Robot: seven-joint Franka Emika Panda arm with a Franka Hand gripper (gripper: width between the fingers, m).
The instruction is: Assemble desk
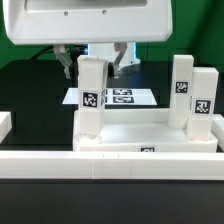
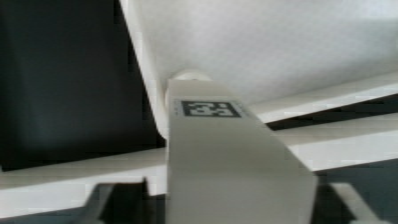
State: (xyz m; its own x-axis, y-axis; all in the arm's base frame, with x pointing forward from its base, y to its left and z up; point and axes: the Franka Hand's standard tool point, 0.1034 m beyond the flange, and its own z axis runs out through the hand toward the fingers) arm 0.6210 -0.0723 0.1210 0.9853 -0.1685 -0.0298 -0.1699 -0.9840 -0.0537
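The white desk top (image 1: 150, 128) lies on the table, its tray side up, just behind the rail. My gripper (image 1: 95, 56) is closing on a white leg (image 1: 91, 92) that stands upright over the top's corner on the exterior view's left. In the wrist view the leg (image 2: 222, 160) runs between my dark fingers (image 2: 125, 205), its tag faces the camera, and its far end sits at a round corner socket (image 2: 187, 75) of the desk top (image 2: 249, 40). Two more legs (image 1: 181, 90) (image 1: 203, 105) stand upright at the top's right side. A fourth leg does not show.
The marker board (image 1: 128, 97) lies flat behind the desk top. The long low white rail (image 1: 110, 165) runs across the front. A white piece (image 1: 5, 122) shows at the exterior view's left edge. The robot's white hand (image 1: 90, 20) fills the exterior view's top.
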